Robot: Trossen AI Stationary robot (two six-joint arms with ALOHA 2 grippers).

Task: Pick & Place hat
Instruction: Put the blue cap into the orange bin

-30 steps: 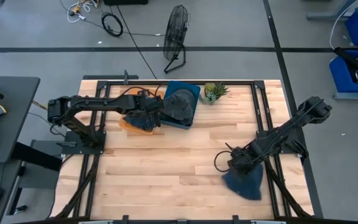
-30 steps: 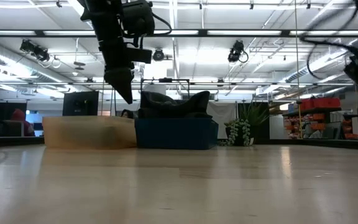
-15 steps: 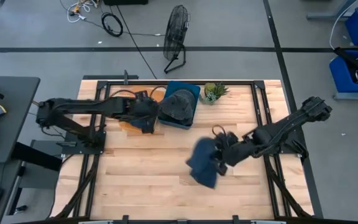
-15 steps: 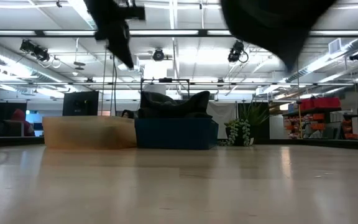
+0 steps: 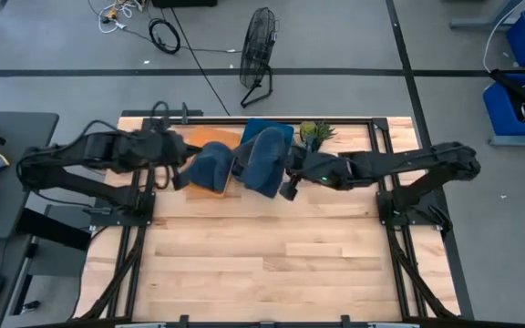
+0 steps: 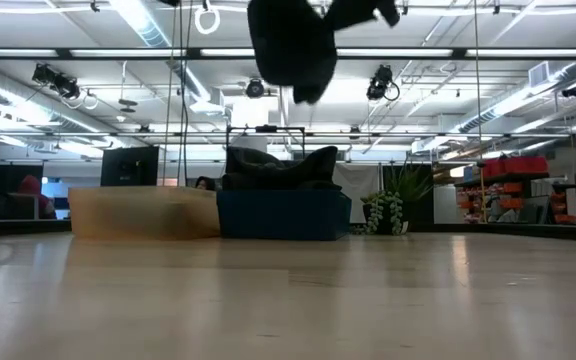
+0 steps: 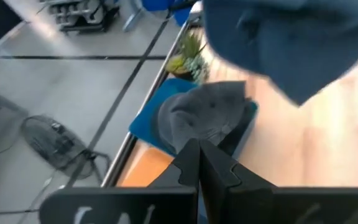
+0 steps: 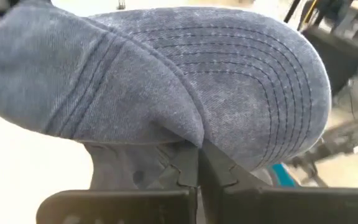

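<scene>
From above: stretched in from the right edge, elbow low, with the right gripper (image 5: 288, 180) at the table's far middle, clamped on the denim hat (image 5: 264, 162). Held off the wood, overlapping the near edge of the blue bin (image 5: 272, 130). Folded back at the far left, the left gripper (image 5: 176, 171) beside a second blue hat (image 5: 206, 167) lying on the orange tray (image 5: 190, 185). Potted plant (image 5: 313, 134) just right of the bin; floor fan (image 5: 260, 41) beyond the table.

At table height: only here, how high the denim hat (image 6: 293, 45) hangs, well above the blue bin (image 6: 283, 215) and the dark hat (image 6: 278, 165) heaped in it. Orange tray (image 6: 143, 212) touching the bin's left side, plant (image 6: 388, 210) on its right.

Through the left wrist: left gripper (image 7: 199, 149) pressed together on nothing, pointed at a grey hat (image 7: 204, 115) in the blue bin (image 7: 145, 127), with the denim hat (image 7: 284, 43) hanging closer in front. Only partly visible from above: that grey hat, partly hidden under the held one.

Through the right wrist: right gripper (image 8: 197, 163) pinching the crown's cloth by the brim, stitched denim hat (image 8: 229, 81) filling the view.
</scene>
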